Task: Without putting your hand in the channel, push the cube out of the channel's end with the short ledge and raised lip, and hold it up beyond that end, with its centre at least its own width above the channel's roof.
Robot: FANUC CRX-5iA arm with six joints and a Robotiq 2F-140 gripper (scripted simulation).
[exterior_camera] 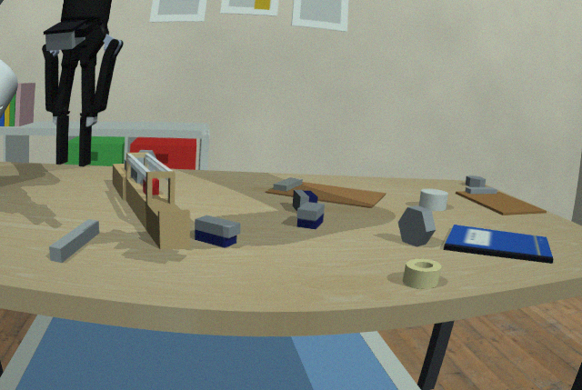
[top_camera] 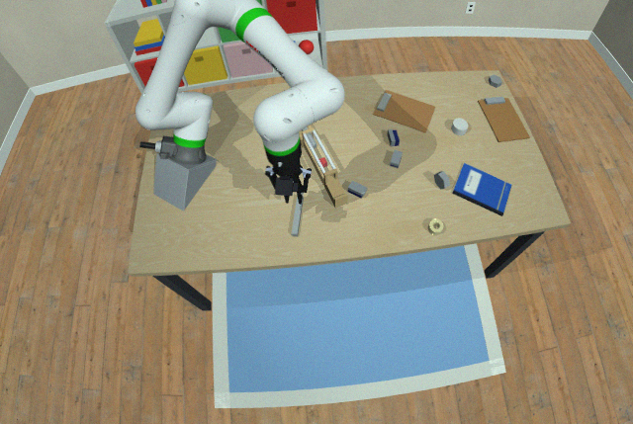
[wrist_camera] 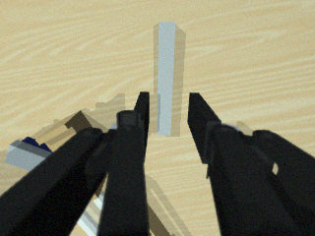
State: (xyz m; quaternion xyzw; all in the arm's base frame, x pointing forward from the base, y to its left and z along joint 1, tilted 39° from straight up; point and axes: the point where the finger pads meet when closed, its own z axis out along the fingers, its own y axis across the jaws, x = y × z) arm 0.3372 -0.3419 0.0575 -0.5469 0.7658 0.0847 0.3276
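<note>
The cube (top_camera: 322,160), red, sits inside the wooden channel (top_camera: 326,169) on the table (top_camera: 245,240), to one side of the pincer (top_camera: 293,199). The pincer hangs partly closed and empty above the grey bar (top_camera: 296,218), whose long axis runs straight away from between its fingertips.

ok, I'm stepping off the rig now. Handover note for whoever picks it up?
Gripper: partly open, empty, pointing down over one end of the grey bar, not touching it.
Red cube: inside the wooden channel, roughly midway along.
Grey bar: flat on the table beside the channel, apart from it.
Done: nothing to the cube yet; bar not picked up.
Left: probably grasp the bar, push the cube out of the ledge end with it, then grip the cube and hold it high beyond that end.
</note>
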